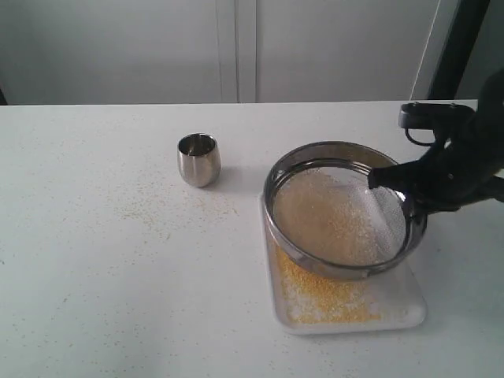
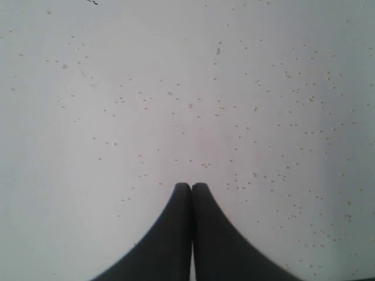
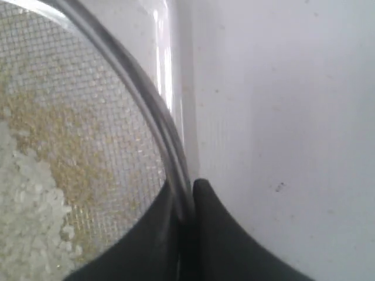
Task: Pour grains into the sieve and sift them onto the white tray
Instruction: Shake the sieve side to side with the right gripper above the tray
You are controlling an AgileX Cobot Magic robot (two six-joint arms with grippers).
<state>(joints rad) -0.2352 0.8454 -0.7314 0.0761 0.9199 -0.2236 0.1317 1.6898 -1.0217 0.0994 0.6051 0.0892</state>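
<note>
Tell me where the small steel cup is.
Exterior view: the small rounded steel cup stands upright on the white table, left of the wide steel sieve, not touching it.

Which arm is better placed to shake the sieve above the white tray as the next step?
The right. The right gripper is shut on the sieve rim, holding it tilted above the white tray. The left gripper is shut over the table, with only scattered grains in its view.
</note>
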